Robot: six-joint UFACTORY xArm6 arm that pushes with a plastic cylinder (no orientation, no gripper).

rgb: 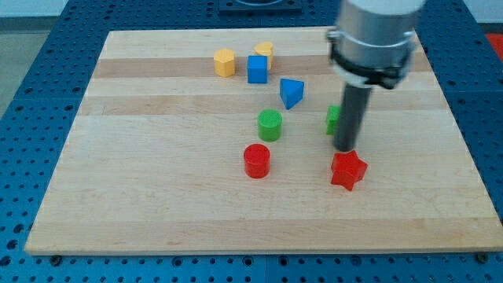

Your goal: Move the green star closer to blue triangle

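The blue triangle [291, 93] lies on the wooden board a little above its middle. A green block [333, 119], mostly hidden behind my rod, sits to the triangle's lower right; its shape cannot be made out. My tip [344, 148] rests on the board just below and right of that green block and just above the red star [348, 170].
A green cylinder [269, 125] stands below-left of the triangle, a red cylinder [256, 160] below it. A blue cube [257, 69], a yellow hexagonal block [225, 62] and another yellow block [264, 52] sit near the view's top. The board [141, 173] ends on all sides.
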